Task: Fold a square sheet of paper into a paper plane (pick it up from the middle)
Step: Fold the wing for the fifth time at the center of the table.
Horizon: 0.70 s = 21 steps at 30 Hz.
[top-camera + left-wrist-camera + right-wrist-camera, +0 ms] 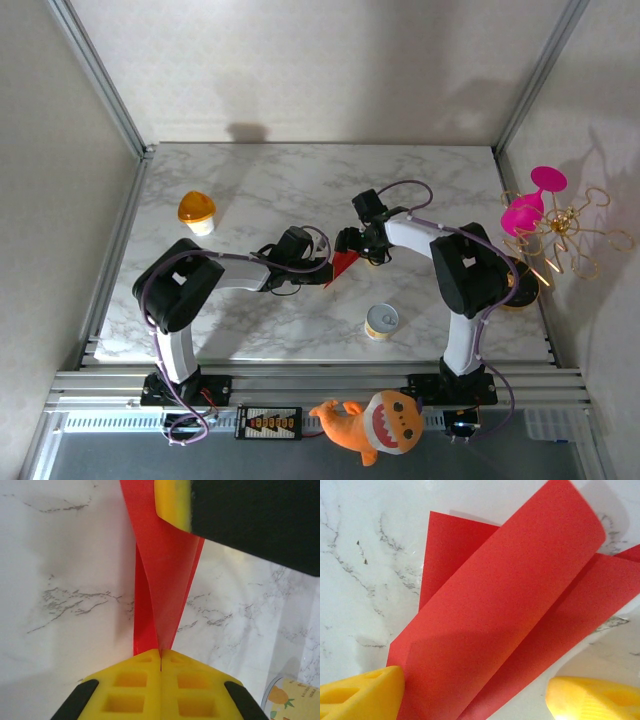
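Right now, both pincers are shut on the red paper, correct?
Not quite. The left pincer is shut on the red paper, but the right pincer is open, its jaws standing apart on either side of the sheet, as the right wrist view shows.

Shows thin matt red paper (495, 615) with fine grain, smooth faintly glossy marble-look table (280, 190) beneath that paper, matt moulded yellow plastic left gripper (160, 661) touching it, shiny-rimmed tin (381, 321) near it.

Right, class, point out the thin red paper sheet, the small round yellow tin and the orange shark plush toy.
thin red paper sheet (510, 610): right wrist view, middle of raised flap.
small round yellow tin (381, 321): top external view, its top.
orange shark plush toy (388, 418): top external view, its head.
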Motion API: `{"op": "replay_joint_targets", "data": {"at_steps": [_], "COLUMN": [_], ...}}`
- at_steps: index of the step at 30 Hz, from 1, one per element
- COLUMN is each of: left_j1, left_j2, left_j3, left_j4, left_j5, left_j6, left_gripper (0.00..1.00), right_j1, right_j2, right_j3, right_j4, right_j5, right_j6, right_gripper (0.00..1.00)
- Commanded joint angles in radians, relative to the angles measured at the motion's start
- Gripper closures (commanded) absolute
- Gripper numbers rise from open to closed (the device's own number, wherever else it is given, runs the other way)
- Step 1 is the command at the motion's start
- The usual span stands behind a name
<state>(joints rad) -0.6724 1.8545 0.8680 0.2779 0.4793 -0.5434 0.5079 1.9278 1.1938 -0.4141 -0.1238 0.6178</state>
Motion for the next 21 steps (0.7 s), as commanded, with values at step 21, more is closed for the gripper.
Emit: {"op": "replay_joint_targets", "data": {"at_steps": [21], "left_j1": [-0.013], "left_j2": [0.038], "left_j3": [0.043], "left_j4": [-0.028], "left_j5": [0.013], "left_j6": [-0.001], "left_gripper": [0.98], "right_j1": [-0.101], "right_j2": [-0.13], "right_j3": [-0.323], "right_j4": [0.394], "right_j5": [-0.193], "right_j6": [-0.264], "right_gripper": [0.14]}}
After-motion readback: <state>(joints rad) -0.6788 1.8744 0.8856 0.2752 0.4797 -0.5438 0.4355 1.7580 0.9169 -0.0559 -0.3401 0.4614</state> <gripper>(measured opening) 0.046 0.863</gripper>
